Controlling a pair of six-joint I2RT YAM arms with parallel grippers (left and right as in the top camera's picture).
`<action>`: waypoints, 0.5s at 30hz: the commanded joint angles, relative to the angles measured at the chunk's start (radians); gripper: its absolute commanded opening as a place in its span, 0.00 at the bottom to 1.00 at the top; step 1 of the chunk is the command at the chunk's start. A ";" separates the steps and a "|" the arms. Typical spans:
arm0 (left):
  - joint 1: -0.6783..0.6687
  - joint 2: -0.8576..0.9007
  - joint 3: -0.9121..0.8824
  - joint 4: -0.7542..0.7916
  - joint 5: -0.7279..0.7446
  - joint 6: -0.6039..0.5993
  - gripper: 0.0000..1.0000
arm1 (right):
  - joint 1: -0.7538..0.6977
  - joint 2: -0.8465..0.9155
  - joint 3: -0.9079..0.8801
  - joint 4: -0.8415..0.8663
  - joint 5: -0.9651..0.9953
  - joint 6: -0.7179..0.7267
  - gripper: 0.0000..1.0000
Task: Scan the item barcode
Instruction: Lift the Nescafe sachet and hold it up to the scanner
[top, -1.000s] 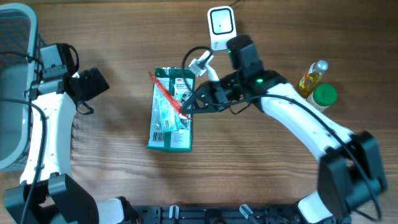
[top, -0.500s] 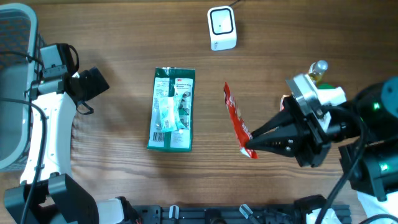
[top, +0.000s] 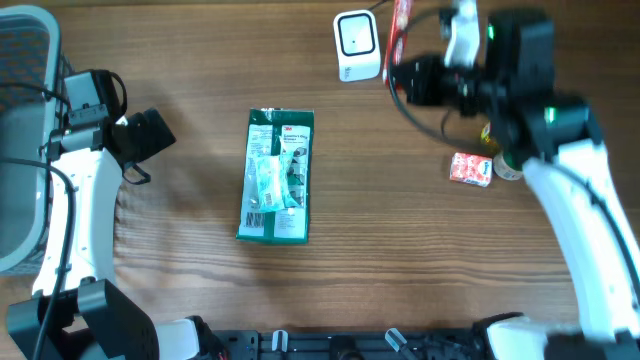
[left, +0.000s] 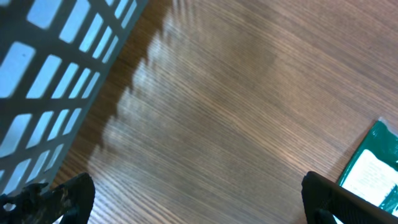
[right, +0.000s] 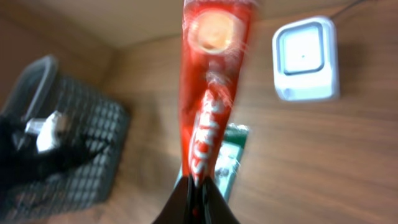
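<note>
A red snack packet (top: 401, 28) (right: 210, 93) hangs pinched by its lower end in my right gripper (top: 400, 74) (right: 196, 190), which is shut on it. The packet is up off the table just right of the white barcode scanner (top: 357, 45) (right: 306, 59) at the far edge. The packet looks blurred in the right wrist view and no barcode can be made out. My left gripper (top: 150, 135) (left: 199, 199) is open over bare wood at the left, holding nothing.
A green flat package (top: 277, 175) (left: 373, 174) (right: 233, 155) lies mid-table. A small red box (top: 470, 168) sits at the right beside a green-lidded jar (top: 510, 172), half hidden under my right arm. A mesh basket (top: 20, 140) (left: 56, 74) (right: 68, 149) stands at the left edge.
My right arm lifted the red packet off the green package, swung it out to the right, then carried it up beside the scanner. The left arm has stayed put.
</note>
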 joint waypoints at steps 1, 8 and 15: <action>0.005 -0.007 0.009 0.003 -0.002 0.013 1.00 | 0.034 0.181 0.296 -0.127 0.196 -0.155 0.04; 0.005 -0.007 0.009 0.003 -0.002 0.013 1.00 | 0.072 0.539 0.378 -0.072 0.276 -0.301 0.04; 0.005 -0.007 0.009 0.003 -0.002 0.013 1.00 | 0.077 0.792 0.378 0.062 0.275 -0.299 0.04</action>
